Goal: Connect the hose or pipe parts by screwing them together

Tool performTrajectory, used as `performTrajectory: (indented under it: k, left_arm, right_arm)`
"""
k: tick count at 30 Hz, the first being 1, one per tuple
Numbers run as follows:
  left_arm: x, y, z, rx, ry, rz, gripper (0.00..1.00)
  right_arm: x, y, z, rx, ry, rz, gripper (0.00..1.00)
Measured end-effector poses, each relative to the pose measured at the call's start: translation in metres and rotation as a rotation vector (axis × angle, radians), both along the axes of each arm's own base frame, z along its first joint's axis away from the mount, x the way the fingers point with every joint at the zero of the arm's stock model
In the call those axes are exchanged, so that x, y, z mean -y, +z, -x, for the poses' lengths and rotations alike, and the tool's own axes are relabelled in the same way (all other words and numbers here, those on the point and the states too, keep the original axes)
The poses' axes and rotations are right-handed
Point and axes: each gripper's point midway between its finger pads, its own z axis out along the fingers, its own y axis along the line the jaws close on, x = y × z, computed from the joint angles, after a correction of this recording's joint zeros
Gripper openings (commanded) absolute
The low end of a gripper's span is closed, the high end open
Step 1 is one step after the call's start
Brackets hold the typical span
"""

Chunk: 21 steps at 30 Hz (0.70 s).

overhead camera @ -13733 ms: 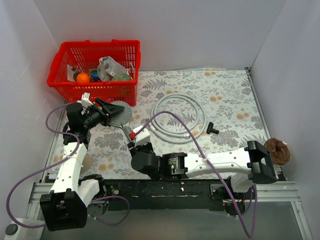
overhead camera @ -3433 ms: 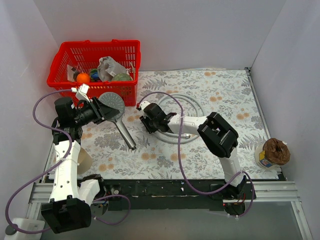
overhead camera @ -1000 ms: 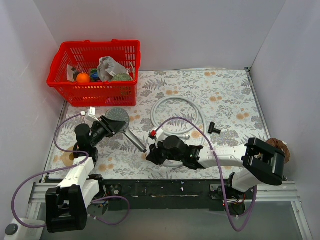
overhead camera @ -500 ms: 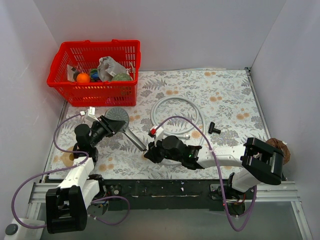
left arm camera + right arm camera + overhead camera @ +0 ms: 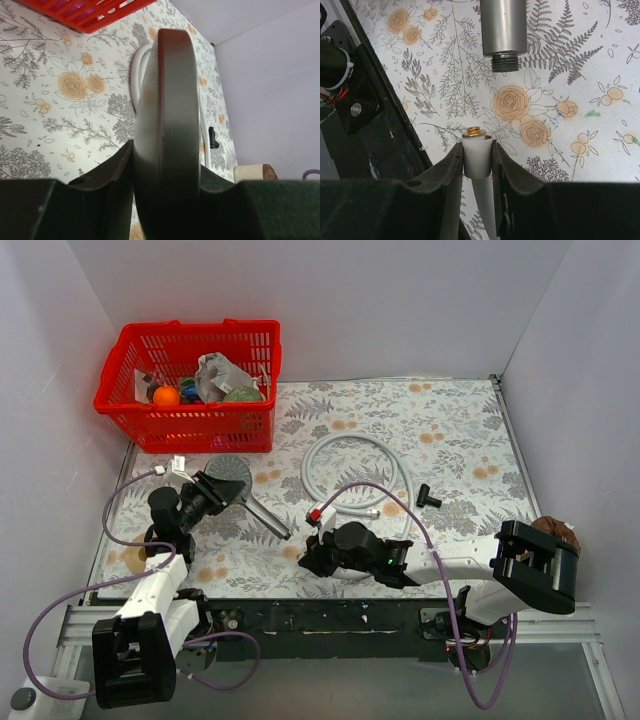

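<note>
The shower head [image 5: 233,474] is held by its round grey face, edge-on in the left wrist view [image 5: 167,100], with my left gripper [image 5: 212,491] [image 5: 166,165] shut on it. Its metallic handle [image 5: 268,517] slants down to the mat, and its threaded end [image 5: 504,62] is bare. The whitish hose [image 5: 355,462] lies coiled mid-table. My right gripper [image 5: 311,558] [image 5: 478,159] is shut on the hose's end nut [image 5: 477,156]. Its brass tip [image 5: 474,132] points at the handle's thread, a short gap below it and slightly to the left.
A red basket [image 5: 190,380] of odds and ends stands at the back left. A small black piece [image 5: 427,497] lies right of the coil. A brown-topped cup [image 5: 553,541] sits at the right edge. Purple cables loop over both arms.
My right gripper, holding the hose end, has shifted slightly toward the near edge and to the right. The left gripper and shower head have moved lower.
</note>
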Motion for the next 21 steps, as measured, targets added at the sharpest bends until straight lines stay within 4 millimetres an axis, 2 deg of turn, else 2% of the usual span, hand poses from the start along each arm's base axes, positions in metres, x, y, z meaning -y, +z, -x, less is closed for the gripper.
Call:
performTrajectory:
  k: [11, 17, 21]
  left_arm:
    - [0.021, 0.020, 0.015, 0.033, -0.141, 0.089, 0.00]
    - [0.023, 0.021, 0.018, 0.041, -0.155, 0.093, 0.00]
    - [0.022, 0.023, 0.018, 0.048, -0.153, 0.092, 0.00]
  right_arm:
    - [-0.003, 0.001, -0.012, 0.031, -0.050, 0.009, 0.01]
    - [-0.012, 0.012, -0.019, 0.055, -0.064, -0.010, 0.01]
    - [-0.013, 0.012, -0.021, 0.064, -0.063, -0.007, 0.01]
